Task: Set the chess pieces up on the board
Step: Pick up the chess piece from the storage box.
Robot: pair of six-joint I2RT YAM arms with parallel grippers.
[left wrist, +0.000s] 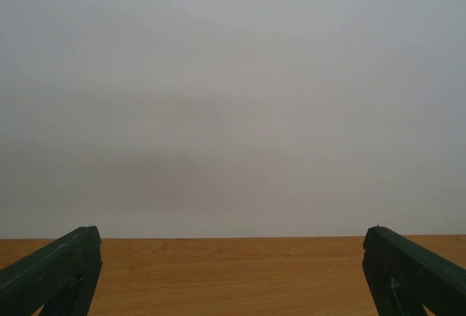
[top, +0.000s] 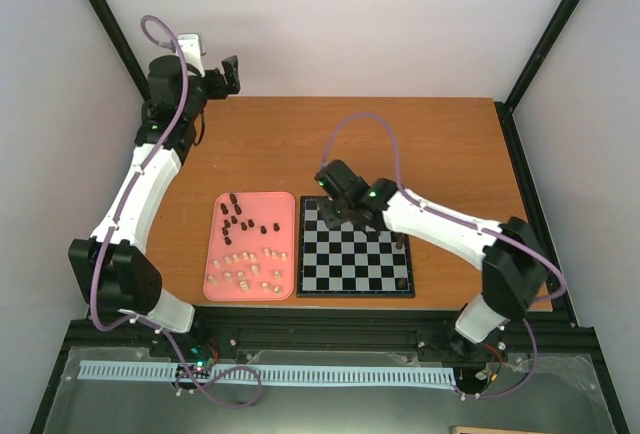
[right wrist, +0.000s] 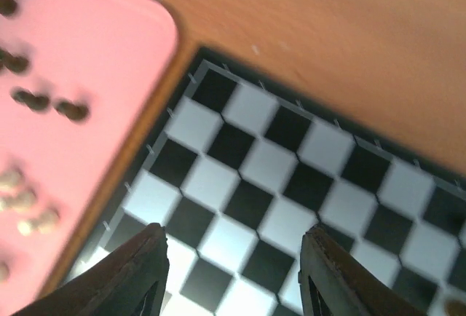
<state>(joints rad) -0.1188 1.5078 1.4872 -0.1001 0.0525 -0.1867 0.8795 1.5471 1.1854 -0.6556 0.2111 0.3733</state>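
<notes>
Chess pieces lie almost all on the pink tray, which sits just beside the left edge of the board near the front edge of the table; dark chessmen crowd the tray's far half, cream chessmen its near half; two small dark shapes at the board's right edge may be pieces already set, but they are too small to tell. The right gripper hovers over the board's far-left corner, jaws partly apart with nothing between them; the left gripper is parked above the table's far-left corner, jaws wide and empty.

The main risk, as I judge it, lies in the crowding; the chessmen are tiny and rounded, and several touch or nearly touch, so a pinch could catch two at once or knock a neighbour across the tray. Such small turned shapes would probably slip or twist between blunt wedge-shaped fingers; a piece gripped askew would likely topple when released on the smooth board. The board looks thin and flat, so a finger pressed down on it might push it against the tray.

The tray is matte pink with rounded corners; the board shows crisp black and pale grey checks inside a thin black border; the table is warm orange-brown wood grain.
</notes>
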